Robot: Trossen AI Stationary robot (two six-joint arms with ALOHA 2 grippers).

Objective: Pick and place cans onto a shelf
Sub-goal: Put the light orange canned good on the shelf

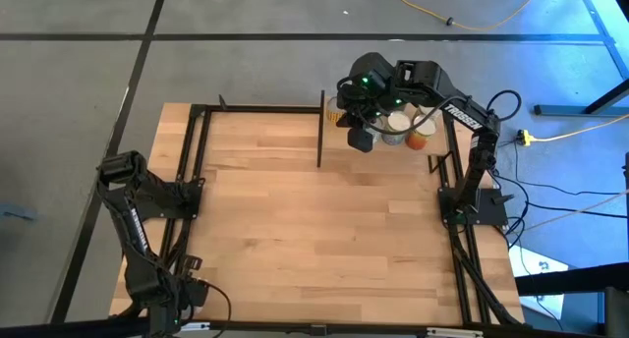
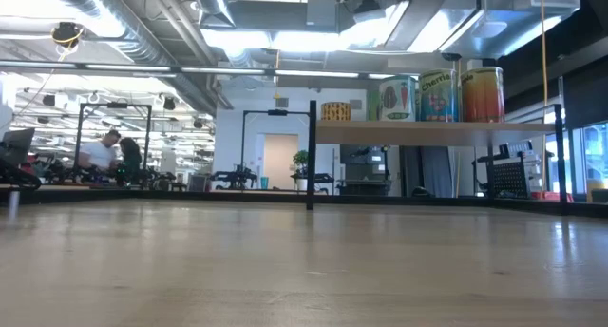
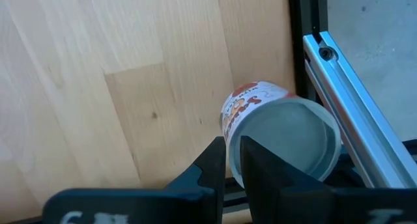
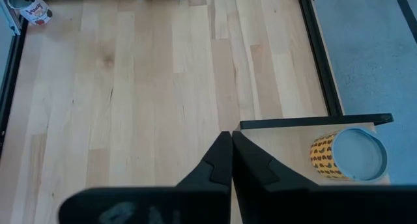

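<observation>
The right gripper (image 1: 378, 122) hangs over the shelf (image 1: 334, 132) at the upper right of the high view, its jaws closed together with nothing between them, as the right wrist view also shows (image 4: 231, 142). Its arm body covers much of the shelf from above; only parts of a few cans (image 1: 403, 127) show beneath it. In the low view 4 cans stand upright on the shelf board (image 2: 427, 132) at the upper right of the frame: a low yellow can (image 2: 335, 111) toward the left end, then a grey-blue can (image 2: 397, 98), a green can (image 2: 438, 96) and an orange can (image 2: 482, 94) close side by side. A black post (image 2: 312, 156) rises at the shelf's left end, between the open surface (image 1: 314, 230) and the cans.

The left gripper (image 3: 233, 160) sits at the lower left of the high view, jaws shut and empty. Just beyond its fingertips a can with a red-printed pale label (image 3: 273, 129) stands tight against the black frame rail (image 3: 303, 61) at the surface's edge. The same can shows in the upper left corner of the right wrist view (image 4: 32, 9)
</observation>
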